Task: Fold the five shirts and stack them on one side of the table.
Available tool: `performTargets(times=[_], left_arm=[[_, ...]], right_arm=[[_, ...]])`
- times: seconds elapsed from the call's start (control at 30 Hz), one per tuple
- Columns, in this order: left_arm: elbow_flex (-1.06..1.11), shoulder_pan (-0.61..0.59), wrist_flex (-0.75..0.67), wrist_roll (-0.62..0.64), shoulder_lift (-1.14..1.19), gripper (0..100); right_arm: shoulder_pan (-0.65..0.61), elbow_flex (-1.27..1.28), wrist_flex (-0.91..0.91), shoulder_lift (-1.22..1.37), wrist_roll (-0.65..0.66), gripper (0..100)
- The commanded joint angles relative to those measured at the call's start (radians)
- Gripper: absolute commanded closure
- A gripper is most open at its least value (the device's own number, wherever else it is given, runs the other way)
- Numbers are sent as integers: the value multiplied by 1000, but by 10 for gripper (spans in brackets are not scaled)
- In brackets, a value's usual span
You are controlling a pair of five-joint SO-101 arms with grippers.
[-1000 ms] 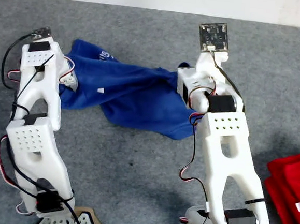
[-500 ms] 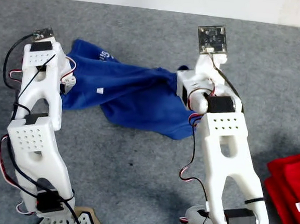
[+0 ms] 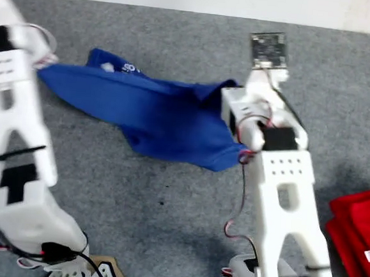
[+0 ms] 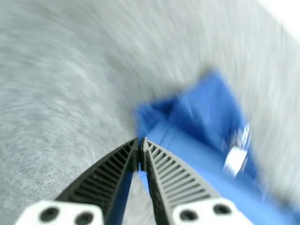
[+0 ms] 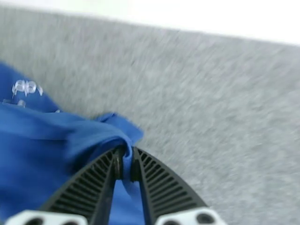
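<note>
A shirt (image 3: 161,120) lies stretched across the far half of the table (image 3: 165,233), held between the two arms. The left gripper (image 4: 139,161), at the table's left edge, is clamped on the shirt's left end. The right gripper (image 5: 124,164), right of the table's middle, is clamped on a fold at the shirt's right end. Between them the cloth spreads toward the near side. Well apart, at the near right edge, a pile of shirts (image 3: 360,232) rests on the table, right of the right arm (image 3: 284,185).

Blue shirt (image 3: 167,121) crumpled on grey table (image 3: 166,220); red shirts (image 3: 358,223) at edge.
</note>
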Motion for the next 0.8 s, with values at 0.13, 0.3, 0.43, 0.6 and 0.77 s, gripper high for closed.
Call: performTargets(times=[0.13,0.3,0.43,0.6,0.77], left_arm=[[-36,-214,-117,301,-104,965],[-41,-211,-118,301,-110,965],[-41,-213,-112,301,-111,965],[53,-136,-89,284,-97,964],[275,19,-91,137,-99,831]], right_arm=[[107,-28,74,-246,-5,991],[111,-36,127,-317,-2,991],[107,-38,154,-355,6,991],[65,-30,231,-378,40,991],[62,-24,262,-375,37,991]])
